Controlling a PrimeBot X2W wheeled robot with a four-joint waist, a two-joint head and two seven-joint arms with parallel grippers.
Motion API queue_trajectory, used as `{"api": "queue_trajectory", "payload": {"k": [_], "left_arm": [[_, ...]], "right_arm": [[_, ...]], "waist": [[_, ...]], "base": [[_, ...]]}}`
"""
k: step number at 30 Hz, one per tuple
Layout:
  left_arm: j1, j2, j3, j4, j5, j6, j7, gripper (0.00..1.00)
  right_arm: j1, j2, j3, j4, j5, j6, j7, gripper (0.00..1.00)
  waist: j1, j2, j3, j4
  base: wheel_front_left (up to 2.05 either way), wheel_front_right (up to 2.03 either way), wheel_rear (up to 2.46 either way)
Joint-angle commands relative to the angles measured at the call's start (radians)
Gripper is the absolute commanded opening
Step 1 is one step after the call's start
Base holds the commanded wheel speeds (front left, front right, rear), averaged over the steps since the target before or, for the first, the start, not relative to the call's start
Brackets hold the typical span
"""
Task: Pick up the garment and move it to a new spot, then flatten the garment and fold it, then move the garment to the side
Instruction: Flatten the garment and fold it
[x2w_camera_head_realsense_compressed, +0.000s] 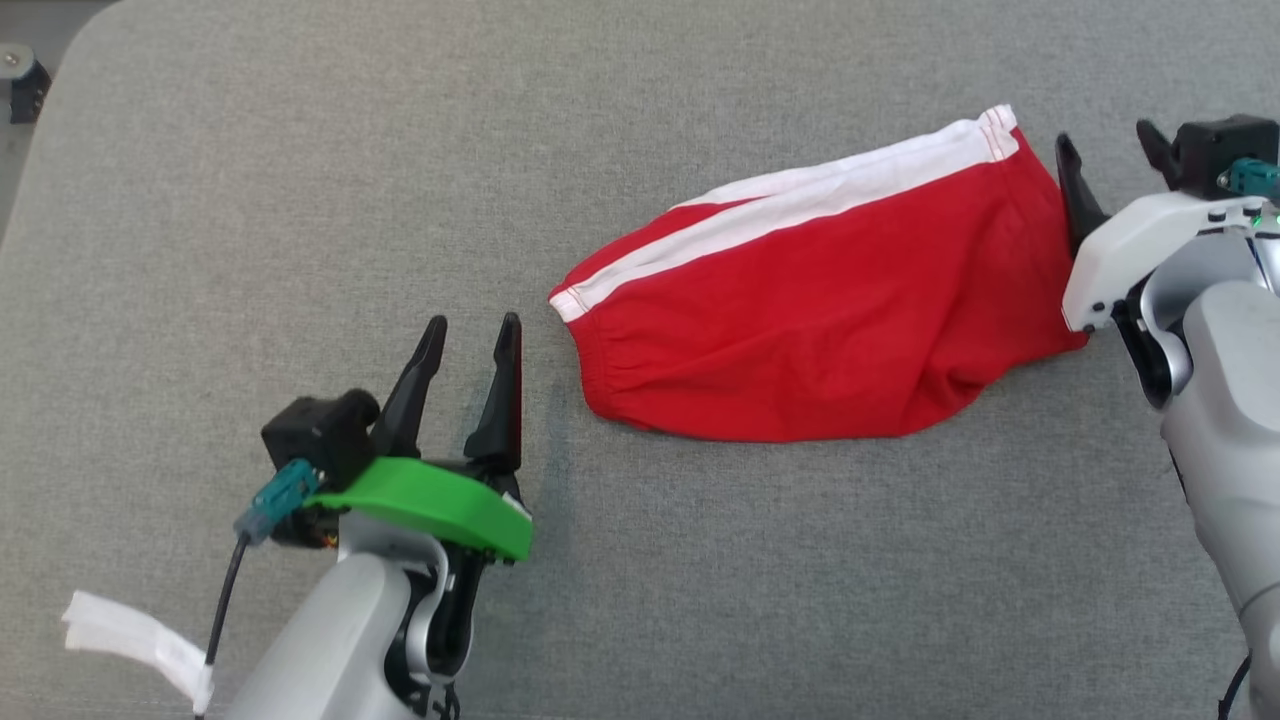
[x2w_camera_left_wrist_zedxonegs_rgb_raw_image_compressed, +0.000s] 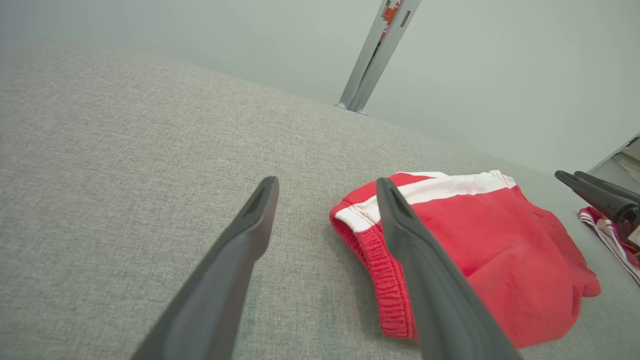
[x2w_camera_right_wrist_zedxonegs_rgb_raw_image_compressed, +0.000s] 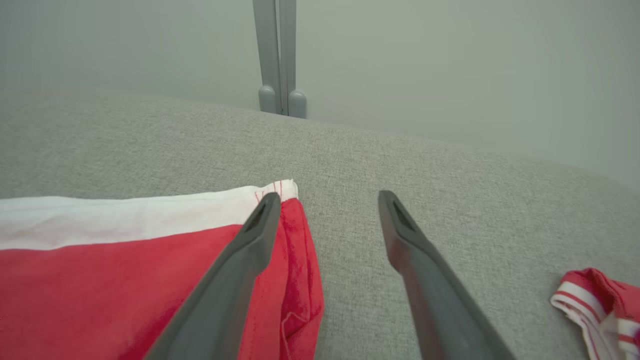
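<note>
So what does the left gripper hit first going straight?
Probably bare grey surface: the left gripper aims just beside the red garment, so one finger might graze its waistband.

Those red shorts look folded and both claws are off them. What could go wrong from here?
1. The red shorts lie loosely folded with uneven edges; dragging them aside may undo the fold.
2. The open right gripper sits right at their leg hem and might snag it.
3. A striped garment lies nearby on the right; the two might get tangled.
</note>
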Motion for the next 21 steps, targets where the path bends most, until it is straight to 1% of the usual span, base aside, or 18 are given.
{"api": "queue_trajectory", "payload": {"k": [1,3,9,15,17,18,19,20,21], "left_arm": [[0.031,0.015,0.012,-0.007,0.013,0.009,-0.011,1.00],[0.058,0.023,0.022,-0.012,0.027,0.018,-0.019,1.00],[0.130,0.010,0.076,-0.035,0.048,0.037,-0.033,1.00],[0.181,-0.010,0.120,-0.056,0.073,0.033,-0.033,1.00],[0.193,-0.016,0.133,-0.061,0.084,0.029,-0.033,1.00],[0.198,-0.018,0.139,-0.063,0.090,0.028,-0.033,1.00],[0.203,-0.020,0.146,-0.065,0.096,0.027,-0.033,1.00],[0.207,-0.021,0.149,-0.066,0.101,0.025,-0.033,1.00],[0.211,-0.023,0.154,-0.067,0.107,0.024,-0.032,1.00]], "right_arm": [[0.025,-0.019,0.012,0.003,0.023,-0.001,0.028,1.00],[0.042,-0.025,0.033,0.004,0.055,-0.001,0.069,1.00],[0.079,-0.058,0.070,0.006,0.144,-0.001,0.167,1.00],[0.103,-0.073,0.096,0.038,0.211,-0.001,0.255,1.00],[0.117,-0.069,0.110,0.045,0.233,-0.001,0.283,1.00],[0.123,-0.066,0.117,0.046,0.241,-0.001,0.292,0.98],[0.130,-0.064,0.125,0.045,0.252,-0.001,0.302,0.58],[0.133,-0.063,0.131,0.042,0.259,-0.001,0.304,0.40],[0.133,-0.064,0.135,0.037,0.268,-0.001,0.300,0.30]], "waist": [[0.0000,0.0000,-0.022,0.005],[0.0000,0.0000,-0.030,0.011],[0.0000,0.0000,-0.036,0.043],[0.0000,0.0000,-0.037,0.084],[0.0000,0.0000,-0.041,0.092],[0.0000,0.0000,-0.044,0.094],[0.0000,0.0000,-0.047,0.095],[0.0000,0.0000,-0.049,0.095],[0.0000,0.0000,-0.051,0.094]], "base": [[0.00,0.00,0.00],[0.00,0.00,0.00],[0.00,0.00,0.00],[0.00,0.00,0.00],[0.00,0.00,0.00],[0.00,0.00,0.00],[0.00,0.00,0.00],[0.00,0.00,0.00],[0.00,0.00,0.00]]}}
